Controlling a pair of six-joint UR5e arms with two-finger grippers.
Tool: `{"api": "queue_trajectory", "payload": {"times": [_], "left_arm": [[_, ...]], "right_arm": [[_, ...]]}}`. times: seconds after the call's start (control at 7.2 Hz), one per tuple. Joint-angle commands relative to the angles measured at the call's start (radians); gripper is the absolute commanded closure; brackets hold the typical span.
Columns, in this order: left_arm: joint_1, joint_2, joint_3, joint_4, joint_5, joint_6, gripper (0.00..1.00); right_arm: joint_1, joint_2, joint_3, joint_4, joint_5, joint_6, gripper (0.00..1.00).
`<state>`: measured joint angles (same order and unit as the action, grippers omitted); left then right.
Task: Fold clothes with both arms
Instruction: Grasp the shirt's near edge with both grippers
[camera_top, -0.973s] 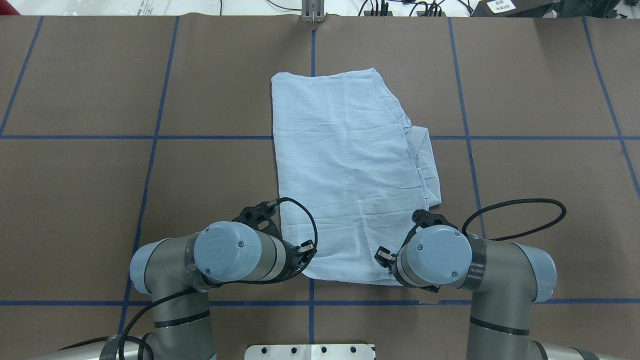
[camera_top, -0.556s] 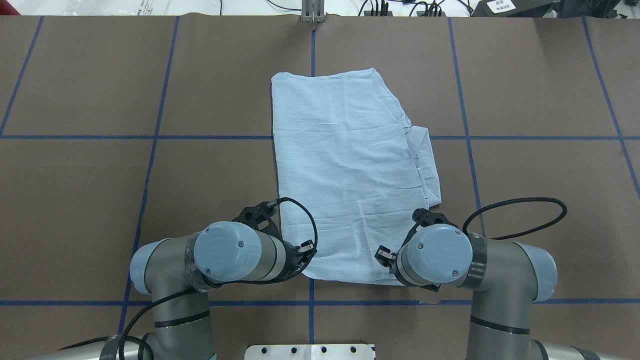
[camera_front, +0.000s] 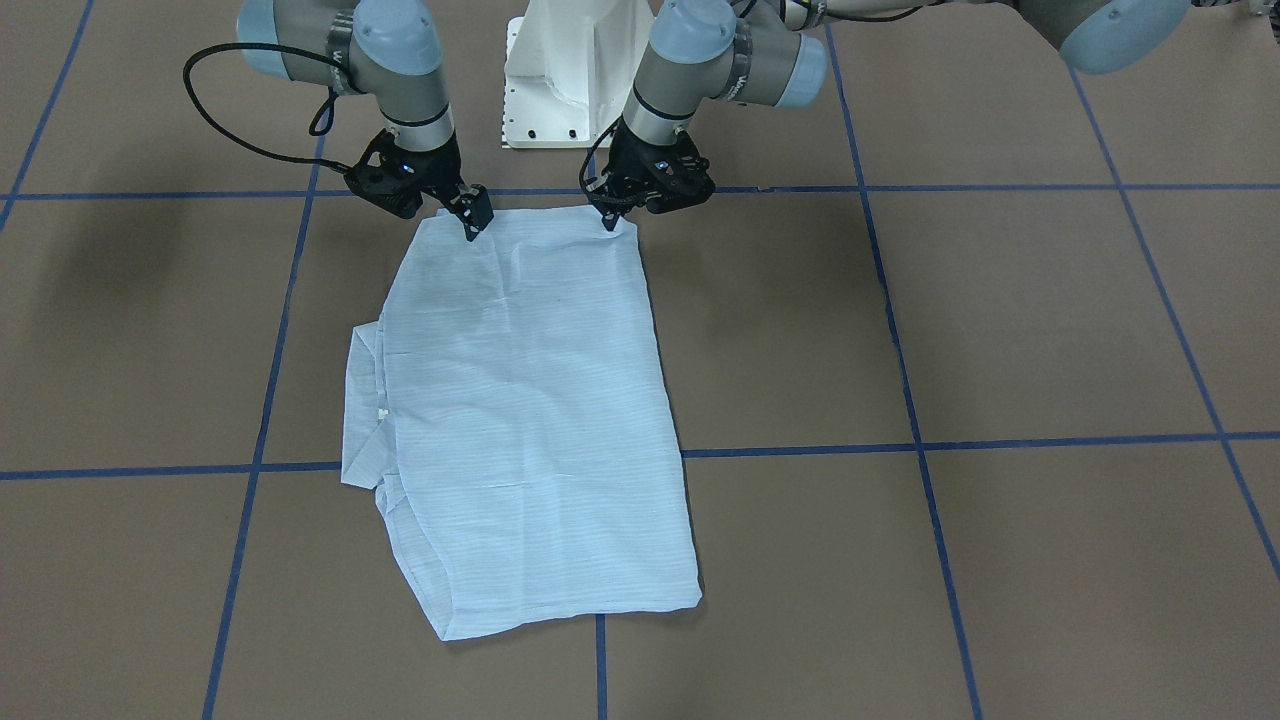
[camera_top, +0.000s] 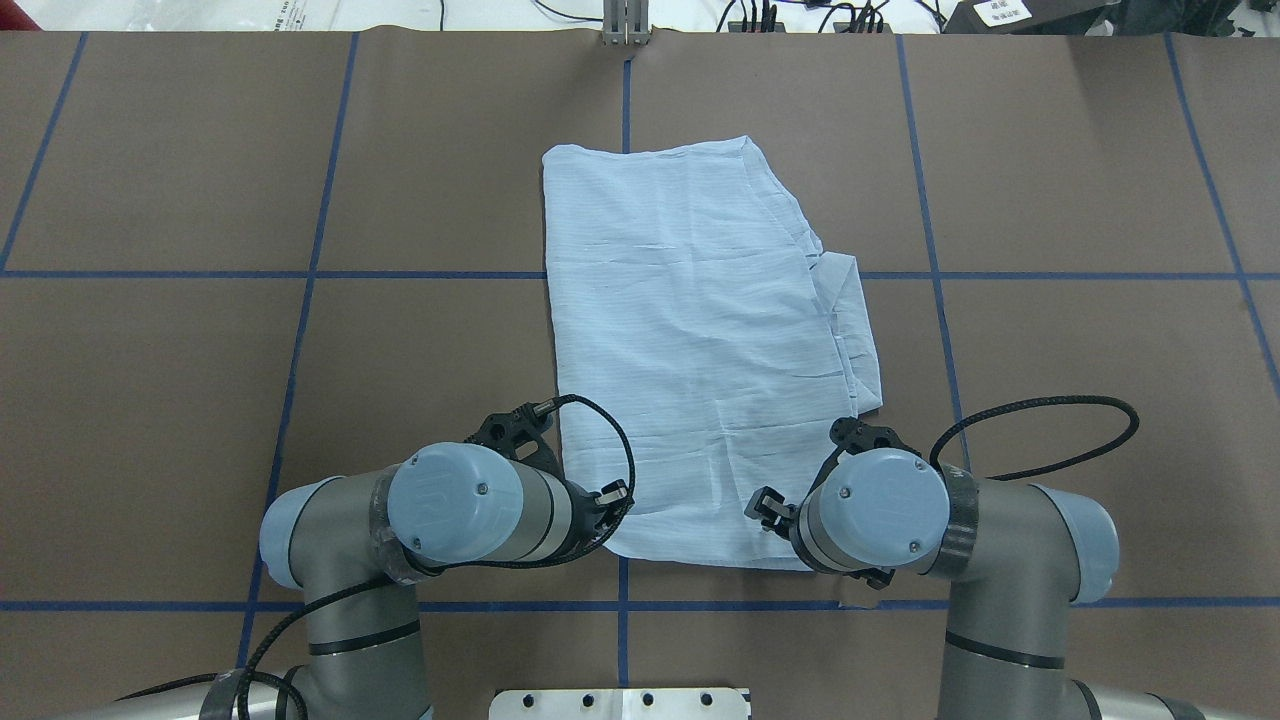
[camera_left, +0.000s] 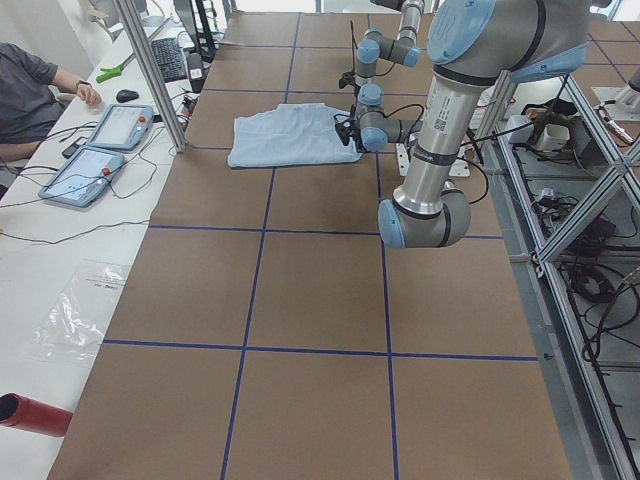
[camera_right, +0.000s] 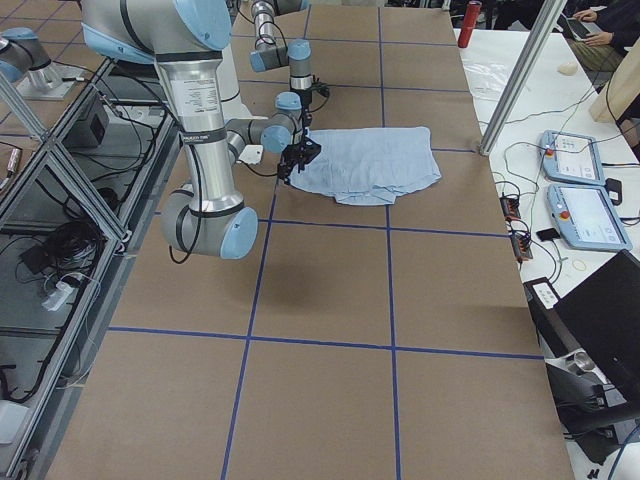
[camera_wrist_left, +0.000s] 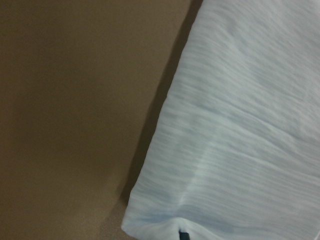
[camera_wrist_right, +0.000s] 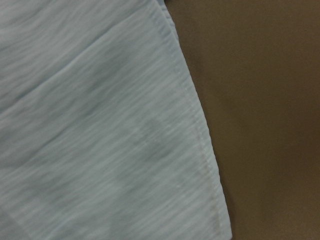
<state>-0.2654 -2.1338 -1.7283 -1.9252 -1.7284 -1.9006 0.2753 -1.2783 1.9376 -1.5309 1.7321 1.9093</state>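
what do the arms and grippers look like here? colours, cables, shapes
The left arm and right arm are grey metal tubes with rounded light-blue joint caps. Each ends in a black two-finger gripper: left gripper, right gripper. A black braided cable loops at each wrist.

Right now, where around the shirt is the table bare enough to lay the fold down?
Bare table lies on both sides of the shirt, and in the strip between its far edge and the table's far rim. The near end is crowded: left gripper and right gripper stand at its near corners.
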Motion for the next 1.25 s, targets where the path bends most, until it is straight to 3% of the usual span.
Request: {"api": "queue_trajectory", "payload": {"times": [0.0,0.14,0.69,1.11], "left_arm": [[0.000,0.000,0.001,0.000,0.001,0.000,1.00],[0.000,0.000,0.000,0.000,0.001,0.000,1.00],[0.000,0.002,0.001,0.000,0.001,0.005,1.00],[0.000,0.002,0.001,0.002,0.001,0.003,1.00]], "right_arm": [[-0.002,0.000,-0.003,0.000,0.000,0.000,0.02],[-0.004,0.001,-0.003,0.000,0.000,-0.001,0.04],[-0.004,0.005,-0.005,0.000,0.001,0.000,0.33],[-0.004,0.008,-0.002,0.000,0.003,-0.001,0.68]]}}
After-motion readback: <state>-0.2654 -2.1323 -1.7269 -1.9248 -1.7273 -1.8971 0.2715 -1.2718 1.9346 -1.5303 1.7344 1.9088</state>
